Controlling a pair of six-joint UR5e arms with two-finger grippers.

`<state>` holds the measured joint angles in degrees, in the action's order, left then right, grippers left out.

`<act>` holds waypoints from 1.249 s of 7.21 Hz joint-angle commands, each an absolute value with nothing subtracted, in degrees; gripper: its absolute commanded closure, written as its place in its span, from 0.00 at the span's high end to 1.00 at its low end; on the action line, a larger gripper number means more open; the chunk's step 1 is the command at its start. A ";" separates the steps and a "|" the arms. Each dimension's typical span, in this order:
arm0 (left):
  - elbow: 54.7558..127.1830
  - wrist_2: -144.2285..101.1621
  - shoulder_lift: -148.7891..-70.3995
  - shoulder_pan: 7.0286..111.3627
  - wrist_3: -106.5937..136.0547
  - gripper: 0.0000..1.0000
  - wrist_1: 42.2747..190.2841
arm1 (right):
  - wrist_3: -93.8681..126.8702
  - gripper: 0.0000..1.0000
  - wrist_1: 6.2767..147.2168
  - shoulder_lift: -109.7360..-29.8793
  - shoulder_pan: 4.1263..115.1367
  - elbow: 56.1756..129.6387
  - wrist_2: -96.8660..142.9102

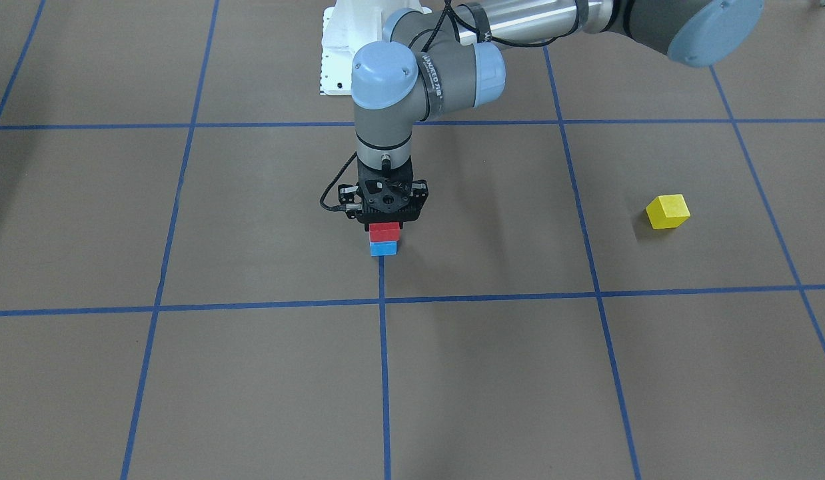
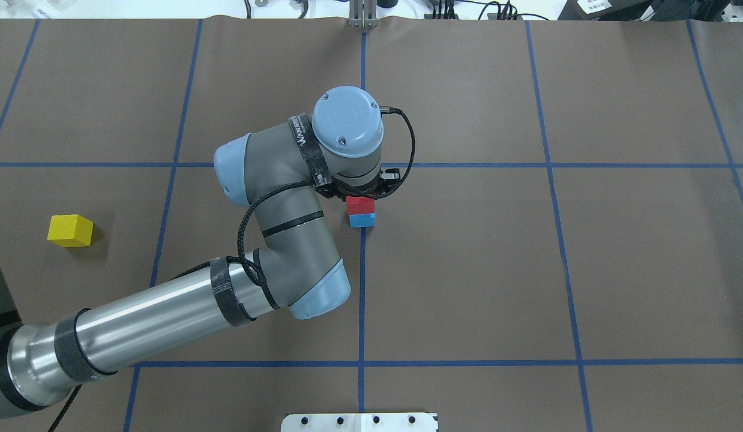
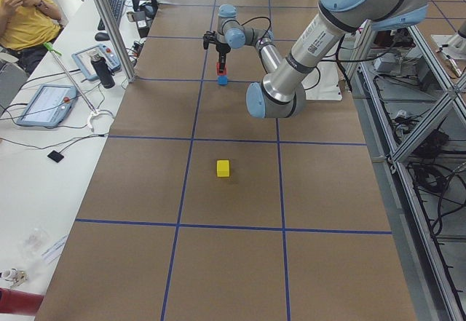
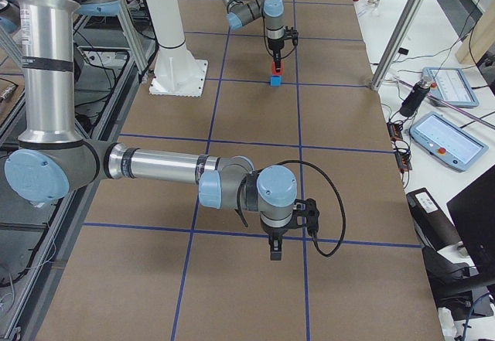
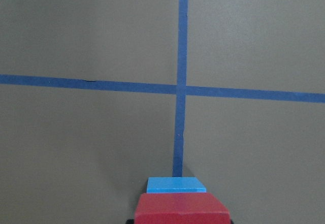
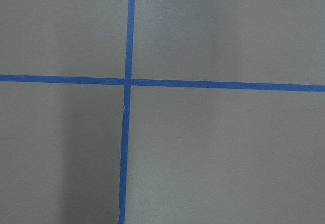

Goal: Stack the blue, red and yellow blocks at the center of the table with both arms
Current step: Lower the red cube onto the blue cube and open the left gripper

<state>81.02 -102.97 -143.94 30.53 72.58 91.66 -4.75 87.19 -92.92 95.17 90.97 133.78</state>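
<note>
The red block (image 1: 384,231) sits squarely on the blue block (image 1: 384,249) near the table's centre, on a blue tape line. My left gripper (image 1: 384,225) points straight down and is shut on the red block. In the left wrist view the red block (image 5: 181,209) fills the bottom edge with the blue block (image 5: 175,185) just beyond it. The yellow block (image 1: 667,211) lies alone on the table on my left side, also in the overhead view (image 2: 70,230). My right gripper (image 4: 275,254) hangs over bare table far off to my right; I cannot tell whether it is open.
Brown table cover with a blue tape grid (image 2: 362,363). The white robot base plate (image 1: 332,60) is at my edge of the table. A seated person (image 3: 22,8) and tablets (image 3: 45,104) are on a side bench beyond the far edge.
</note>
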 commanded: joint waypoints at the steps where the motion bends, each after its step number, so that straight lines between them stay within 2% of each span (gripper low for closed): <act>1: 80.60 -101.60 -144.23 30.41 72.95 0.14 91.93 | -4.75 1.00 87.19 -92.81 95.10 90.97 133.77; 9: 80.16 -101.51 -143.97 29.53 71.81 0.29 91.93 | -4.75 1.00 87.19 -92.55 95.10 90.88 133.68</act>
